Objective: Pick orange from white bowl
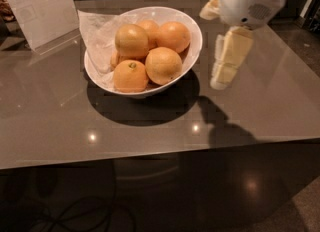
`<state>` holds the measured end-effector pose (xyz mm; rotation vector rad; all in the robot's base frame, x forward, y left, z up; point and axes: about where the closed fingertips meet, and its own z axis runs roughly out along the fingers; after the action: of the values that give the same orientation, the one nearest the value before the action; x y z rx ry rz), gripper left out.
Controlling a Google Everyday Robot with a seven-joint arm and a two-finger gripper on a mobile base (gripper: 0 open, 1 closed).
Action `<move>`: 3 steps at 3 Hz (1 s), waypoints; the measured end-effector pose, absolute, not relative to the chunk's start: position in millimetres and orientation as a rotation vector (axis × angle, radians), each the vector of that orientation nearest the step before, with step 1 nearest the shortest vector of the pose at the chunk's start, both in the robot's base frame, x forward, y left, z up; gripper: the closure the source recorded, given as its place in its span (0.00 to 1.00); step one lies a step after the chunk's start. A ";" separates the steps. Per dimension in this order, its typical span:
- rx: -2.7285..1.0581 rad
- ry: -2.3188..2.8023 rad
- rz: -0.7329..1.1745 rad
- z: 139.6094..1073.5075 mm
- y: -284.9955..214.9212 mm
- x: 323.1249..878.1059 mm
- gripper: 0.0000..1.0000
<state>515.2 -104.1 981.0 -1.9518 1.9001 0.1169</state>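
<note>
The white bowl [192, 58] stands on the glossy grey table, lined with crumpled white paper [97, 33] and holding several oranges. The deep-orange orange [173, 36] lies at the bowl's back right. A paler orange [131, 40] is to its left, one with a greenish stem dimple [130, 75] is at the front, and another [162, 65] is at the front right. My gripper [210, 49] hangs just right of the bowl's rim, above the table. Its cream fingers [227, 58] are spread apart, open and empty, touching nothing.
A clear plastic sign holder [40, 11] stands at the table's back left. The table's front edge [160, 153] runs across the lower view, with dark floor and cables below. The gripper's shadow [220, 121] falls on the table right of the bowl.
</note>
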 end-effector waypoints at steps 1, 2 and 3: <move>-1.989 1.840 0.152 982.9 -79.4 530.2 0.00; -1.981 1.836 0.135 984.7 -82.2 533.1 0.00; -2.019 1.767 0.119 994.5 -73.5 547.4 0.00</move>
<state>547.4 -73.5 994.5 -2.0193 1.7670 0.1192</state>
